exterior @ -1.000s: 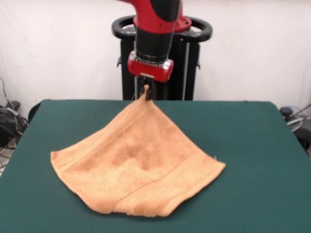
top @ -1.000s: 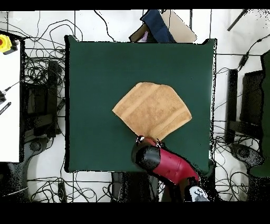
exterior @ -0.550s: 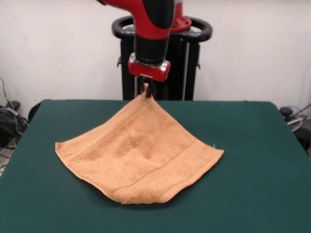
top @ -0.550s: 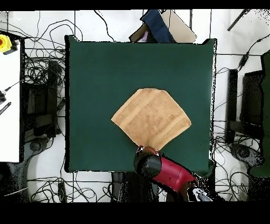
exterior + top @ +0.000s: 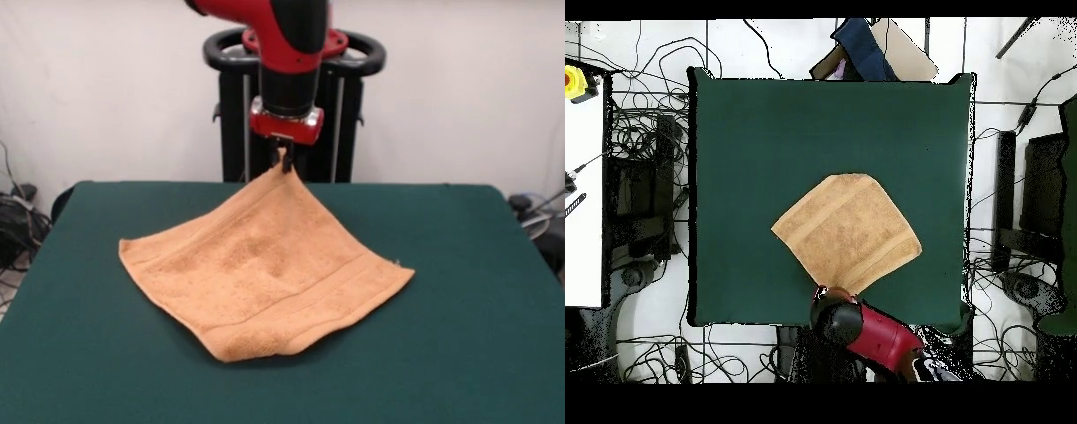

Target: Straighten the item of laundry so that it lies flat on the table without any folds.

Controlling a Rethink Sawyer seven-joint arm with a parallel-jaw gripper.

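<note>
Towel [image 5: 265, 278] lies on table [image 5: 468, 291], one corner under pincer [image 5: 284, 161].

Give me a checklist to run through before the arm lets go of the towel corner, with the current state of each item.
1. Grip on the corner: the gripper holds one corner of the towel, jaws closed on it. Ok.
2. Corner down on the table: it is lifted, so the cloth slopes up to the jaws. Not ok.
3. Remaining cloth on the table: the other three corners lie on the green surface. Ok.
4. No folds: the towel reads as a single spread layer, though the overhead view shows its far corner blunt, perhaps tucked. Cannot tell.
5. Room to lay the corner: the overhead view places it close to the table edge at the robot's side. Cannot tell.
</note>
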